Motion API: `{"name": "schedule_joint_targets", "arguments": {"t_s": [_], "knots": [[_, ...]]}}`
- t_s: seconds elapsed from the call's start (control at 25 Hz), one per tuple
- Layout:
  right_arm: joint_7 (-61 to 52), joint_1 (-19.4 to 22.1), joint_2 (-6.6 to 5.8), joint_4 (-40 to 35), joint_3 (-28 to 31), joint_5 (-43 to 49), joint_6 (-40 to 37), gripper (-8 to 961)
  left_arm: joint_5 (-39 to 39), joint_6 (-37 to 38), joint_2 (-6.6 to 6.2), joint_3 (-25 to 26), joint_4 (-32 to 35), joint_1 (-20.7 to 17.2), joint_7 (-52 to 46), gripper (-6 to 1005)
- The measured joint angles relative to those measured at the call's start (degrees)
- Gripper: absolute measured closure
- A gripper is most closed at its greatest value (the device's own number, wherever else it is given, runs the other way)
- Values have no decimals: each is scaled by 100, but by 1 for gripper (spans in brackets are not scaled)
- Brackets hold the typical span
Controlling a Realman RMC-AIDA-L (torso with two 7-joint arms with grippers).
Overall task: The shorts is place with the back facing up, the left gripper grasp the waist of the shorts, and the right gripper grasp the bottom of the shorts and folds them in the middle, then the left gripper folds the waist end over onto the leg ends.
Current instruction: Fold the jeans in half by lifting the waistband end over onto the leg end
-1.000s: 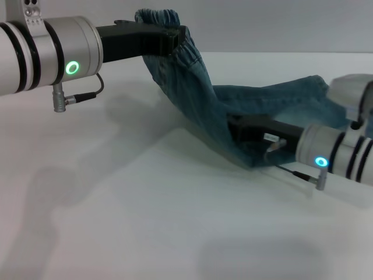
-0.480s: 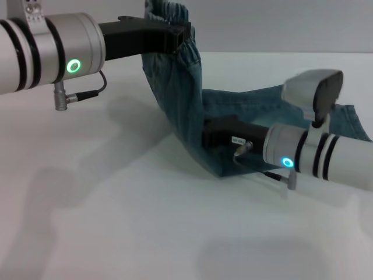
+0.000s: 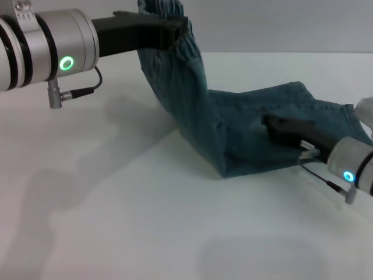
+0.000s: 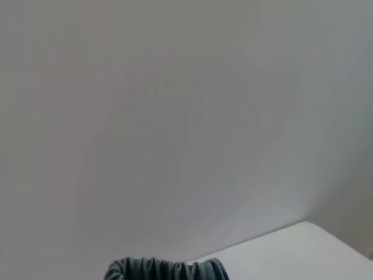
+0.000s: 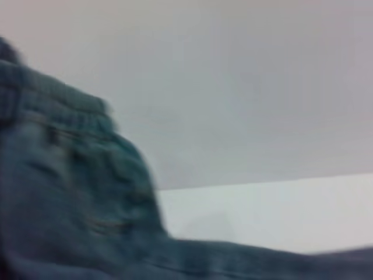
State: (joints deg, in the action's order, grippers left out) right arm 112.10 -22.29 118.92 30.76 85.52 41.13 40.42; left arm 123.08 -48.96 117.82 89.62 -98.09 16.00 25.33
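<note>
1. The left gripper (image 3: 175, 30), on the arm with the green ring, is raised high above the white table (image 3: 116, 221) and is clamped on the waist (image 3: 189, 49) of the shorts (image 3: 233, 128).
2. The gathered band hangs lifted off the table; the denim drapes down from it in a steep slope.
3. The lower part of the shorts lies flat on the table toward the right.
4. The right gripper (image 3: 271, 123), blue-ringed, lies low on the flat denim near its middle.
5. From here I cannot tell whether its fingers are pinching cloth or merely resting on it.
6. The right wrist view, rather smeared, shows rumpled denim close up.
</note>
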Motion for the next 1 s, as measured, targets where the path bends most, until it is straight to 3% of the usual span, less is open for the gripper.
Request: {"name": "schedule_joint_targets", "arguments": {"t_s": [0.28,0.52,1.0], "knots": [[-91,-376,35,-480,-136,0,-334,954,-199,-9,3,-95,-306,15,15,939],[-571,-907,62,-491,-788,-15,-335,955,-235,-9,11,-198,-383,78,21,939],[-752,-1380,68,-342,-1737,-624,-537,955,-241,21,13,-270,-297,174,42,939]]}}
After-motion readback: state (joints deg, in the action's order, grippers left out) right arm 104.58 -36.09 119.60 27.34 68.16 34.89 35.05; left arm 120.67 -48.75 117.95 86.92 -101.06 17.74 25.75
